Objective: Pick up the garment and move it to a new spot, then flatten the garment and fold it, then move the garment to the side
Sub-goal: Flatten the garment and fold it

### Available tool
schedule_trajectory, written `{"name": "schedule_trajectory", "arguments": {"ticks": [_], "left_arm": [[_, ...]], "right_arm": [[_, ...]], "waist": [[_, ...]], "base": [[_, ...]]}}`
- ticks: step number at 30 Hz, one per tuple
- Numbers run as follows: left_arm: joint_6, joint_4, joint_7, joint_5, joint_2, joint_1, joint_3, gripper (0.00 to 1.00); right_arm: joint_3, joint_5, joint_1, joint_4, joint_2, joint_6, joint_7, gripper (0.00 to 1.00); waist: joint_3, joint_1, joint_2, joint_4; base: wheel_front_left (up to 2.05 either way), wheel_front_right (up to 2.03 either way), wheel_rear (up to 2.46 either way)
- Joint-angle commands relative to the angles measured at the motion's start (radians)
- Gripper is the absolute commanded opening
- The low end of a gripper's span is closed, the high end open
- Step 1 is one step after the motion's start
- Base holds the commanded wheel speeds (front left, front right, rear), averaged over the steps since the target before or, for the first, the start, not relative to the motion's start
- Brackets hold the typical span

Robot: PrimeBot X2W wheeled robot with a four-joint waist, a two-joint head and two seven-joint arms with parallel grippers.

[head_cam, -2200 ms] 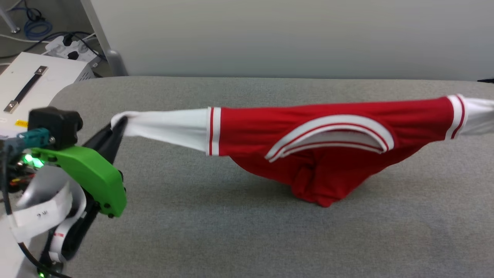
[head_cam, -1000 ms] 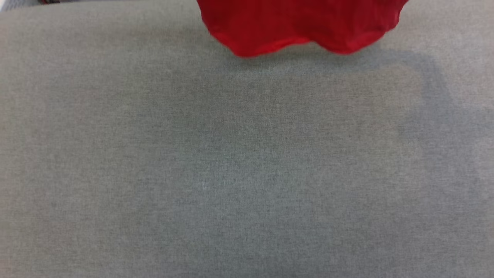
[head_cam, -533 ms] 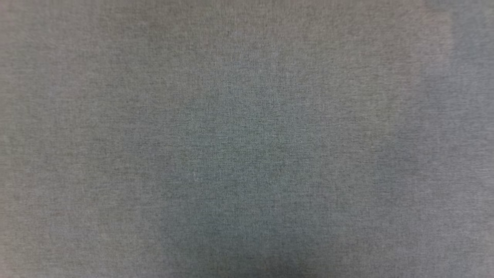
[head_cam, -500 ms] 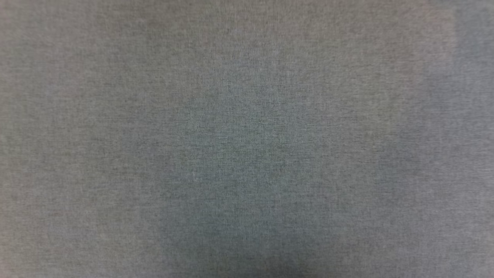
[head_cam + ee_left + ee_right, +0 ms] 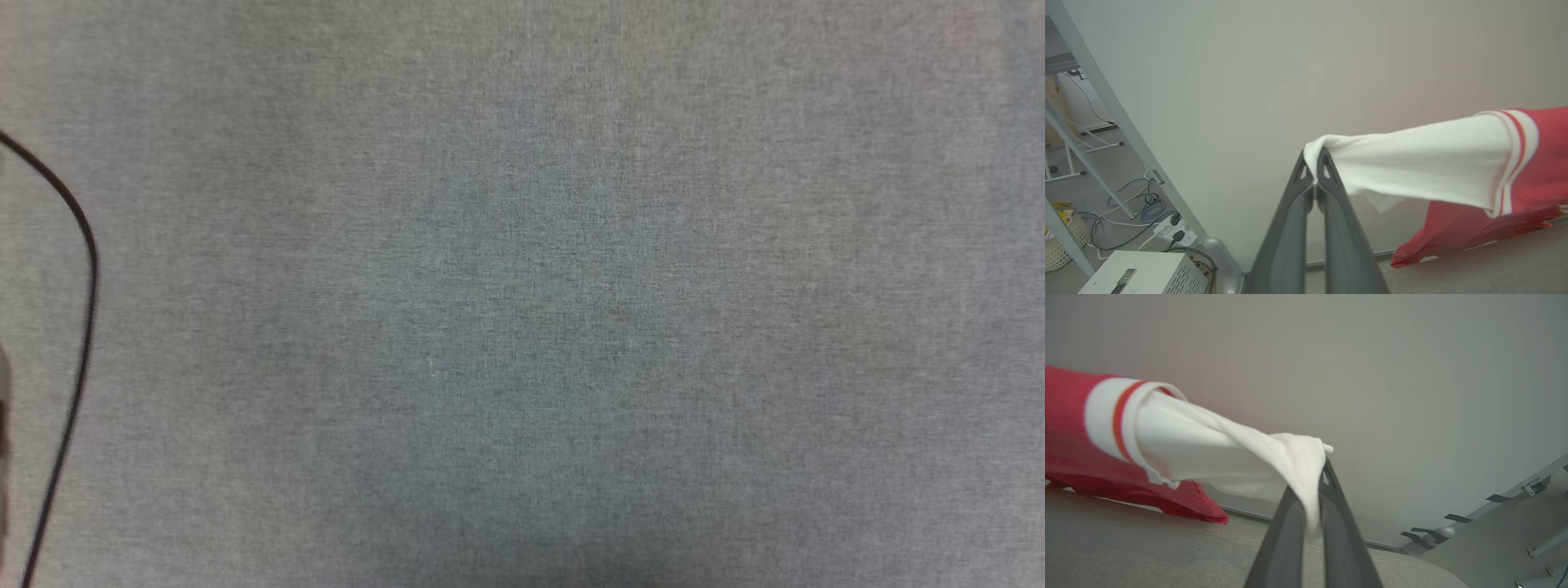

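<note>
The left gripper [image 5: 1314,165] was clamped tight on the cuff end of a white sleeve [image 5: 1425,163], its two dark fingers pressed together with a pinch of cloth between the tips. The right gripper [image 5: 1324,471] was likewise closed on the opposite sleeve [image 5: 1220,457], whose cuff had bunched and draped over one finger.

Between them the garment [image 5: 1545,163], a red jersey with white-and-red striped trim where sleeve met body, hung stretched out above the grey table top [image 5: 1494,269]. Its red lower part sagged, and the hem seemed to brush the table top near the far edge, though contact could not be told for certain. In the head view a thin black cable [image 5: 86,269] curved above the left margin of the bare table top [image 5: 522,294].

The jersey looked light, soft and quite limp, a thin knit that would drape, bunch and fold onto itself with no stiffness of its own. The cuff grips probably sufficed for carrying so little weight, but such small pinches of stretchy cloth could slip free under a hard pull. For flattening, the shoulders or the hem corners would likely give better control of the body. Lowering the hem onto the table top first should help it lie smooth.
</note>
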Motion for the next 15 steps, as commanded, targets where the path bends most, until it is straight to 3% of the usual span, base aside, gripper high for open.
{"name": "schedule_trajectory", "arguments": {"ticks": [1,9,15], "left_arm": [[-0.002,0.003,-0.015,-0.011,0.005,0.041,-0.003,0.00],[-0.005,0.009,-0.014,-0.054,0.013,0.320,-0.055,0.00],[-0.006,-0.022,0.093,-0.100,0.049,0.499,-0.094,0.00]], "right_arm": [[0.010,0.023,0.045,0.006,-0.020,-0.002,0.003,0.00],[0.091,0.147,0.281,0.000,-0.071,-0.002,0.117,0.00],[0.127,0.256,0.444,-0.043,-0.120,-0.002,0.264,0.00]], "waist": [[-0.052,-0.0002,0.0000,0.015],[-0.195,-0.0002,0.0000,0.017],[-0.282,-0.0002,0.0000,0.016]], "base": [[0.00,0.00,0.00],[0.00,0.00,0.00],[0.00,0.00,0.00]]}}
